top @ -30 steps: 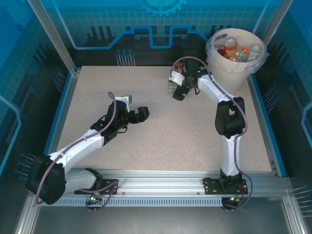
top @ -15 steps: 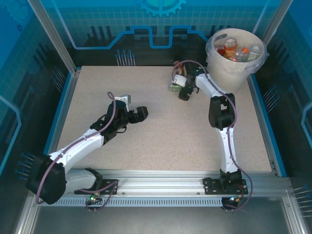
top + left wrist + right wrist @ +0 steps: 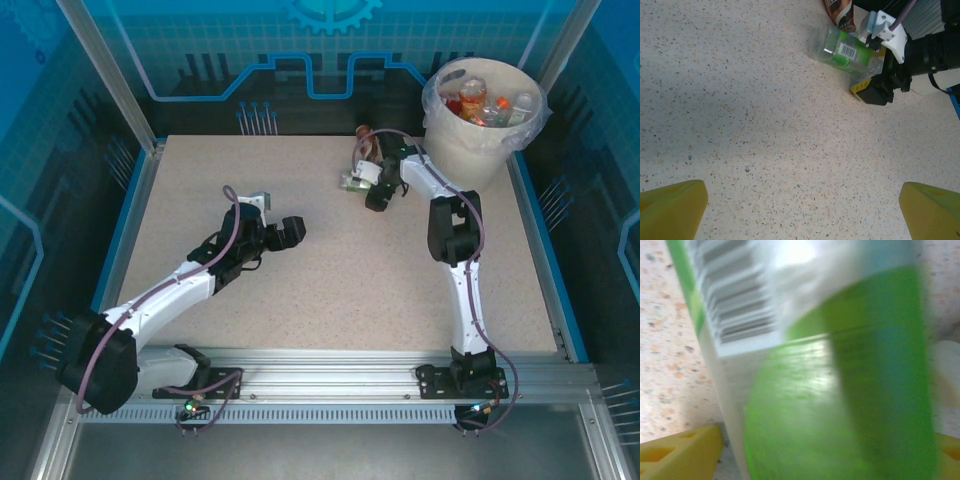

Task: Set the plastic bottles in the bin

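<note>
Right gripper [image 3: 366, 187] has nudged toward 3 o'clock to straddle the green bottle [image 3: 842, 49], grip unclear; your left gripper [image 3: 802, 205] waits wide.

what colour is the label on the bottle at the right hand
Bright green label, white barcode patch, on the bottle; sharpest in the left wrist view.

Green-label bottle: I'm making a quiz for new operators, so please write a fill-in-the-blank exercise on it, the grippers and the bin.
1. The bottle lying between the fingers of the right gripper has a ___ label.
2. The bin stands at the far ___ corner of the table.
3. The left gripper is open and holds ___.
Missing words: green; right; nothing.
</note>
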`<state>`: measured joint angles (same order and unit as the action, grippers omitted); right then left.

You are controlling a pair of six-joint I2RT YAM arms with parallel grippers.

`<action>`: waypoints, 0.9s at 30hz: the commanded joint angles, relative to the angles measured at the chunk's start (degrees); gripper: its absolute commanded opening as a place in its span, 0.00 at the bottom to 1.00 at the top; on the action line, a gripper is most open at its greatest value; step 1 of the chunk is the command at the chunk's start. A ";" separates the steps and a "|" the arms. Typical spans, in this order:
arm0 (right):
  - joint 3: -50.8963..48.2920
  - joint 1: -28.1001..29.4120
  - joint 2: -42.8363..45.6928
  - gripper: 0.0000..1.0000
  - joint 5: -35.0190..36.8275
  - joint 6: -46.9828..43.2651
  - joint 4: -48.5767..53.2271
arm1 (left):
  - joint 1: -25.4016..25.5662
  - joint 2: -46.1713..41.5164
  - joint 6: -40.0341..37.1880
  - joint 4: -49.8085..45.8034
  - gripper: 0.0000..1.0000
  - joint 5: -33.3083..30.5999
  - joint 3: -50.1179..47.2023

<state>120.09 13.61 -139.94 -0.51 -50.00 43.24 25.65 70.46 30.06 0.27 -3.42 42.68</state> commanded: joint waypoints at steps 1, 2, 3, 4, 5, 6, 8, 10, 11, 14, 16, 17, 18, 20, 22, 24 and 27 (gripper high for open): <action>-4.43 1.13 6.31 0.89 -5.53 -0.69 1.22 | -0.45 0.04 0.19 0.24 0.99 0.91 1.54; -5.59 1.44 9.07 0.89 -6.23 -0.76 0.55 | -0.42 0.03 0.23 0.25 0.99 0.84 1.38; -6.52 1.67 10.65 0.89 -6.97 -0.88 0.56 | -0.42 0.03 0.15 0.27 0.99 0.73 1.36; -7.13 2.00 11.97 0.89 -7.56 -1.09 1.10 | -0.43 0.07 0.15 0.36 0.99 0.76 1.31; -7.79 2.33 13.04 0.89 -7.58 -1.24 1.27 | -0.47 0.20 0.18 0.56 0.99 0.85 1.27; -9.03 2.68 14.02 0.89 -6.79 -1.18 0.35 | -0.44 0.29 0.26 0.69 0.99 0.90 1.27; -11.62 3.13 15.32 0.90 -4.34 -0.24 -3.27 | -0.48 0.50 0.43 1.00 0.99 1.21 1.18; -13.43 3.19 15.17 0.92 -1.52 1.86 -7.21 | -0.43 0.68 0.54 1.20 0.99 1.39 1.18; -13.64 3.22 14.33 0.94 -0.46 2.98 -8.11 | -0.42 0.69 0.57 1.22 0.99 1.49 1.17; -12.99 3.47 12.06 0.99 -0.48 7.65 -7.69 | -0.46 0.31 0.54 1.20 0.99 1.52 0.84; -13.65 4.41 11.64 1.00 0.33 11.94 -8.49 | -0.47 -0.17 0.44 1.21 0.99 1.16 0.44; -13.95 4.95 11.62 1.00 1.13 14.44 -8.96 | -0.55 -0.38 0.39 1.25 0.99 1.00 0.24; -14.10 5.45 11.70 1.00 2.02 17.44 -9.25 | -0.52 -0.49 0.37 1.37 0.99 0.81 0.06; -13.52 6.21 11.71 1.00 4.07 24.76 -9.22 | -0.51 -0.51 0.29 1.39 0.99 0.83 -0.05; -11.70 6.18 11.62 1.00 3.33 32.43 -6.94 | -0.52 -0.41 0.27 1.40 0.99 1.05 0.04; -10.78 6.24 12.20 1.00 1.91 40.24 -5.30 | -0.51 -0.32 0.30 1.44 0.99 1.15 0.03; -10.95 6.52 13.28 1.00 1.10 52.30 -4.03 | -0.51 -0.41 0.38 1.39 0.99 1.09 -0.09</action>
<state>107.39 19.64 -127.74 1.23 -14.90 36.64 25.65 70.46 30.09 0.32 -3.18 42.68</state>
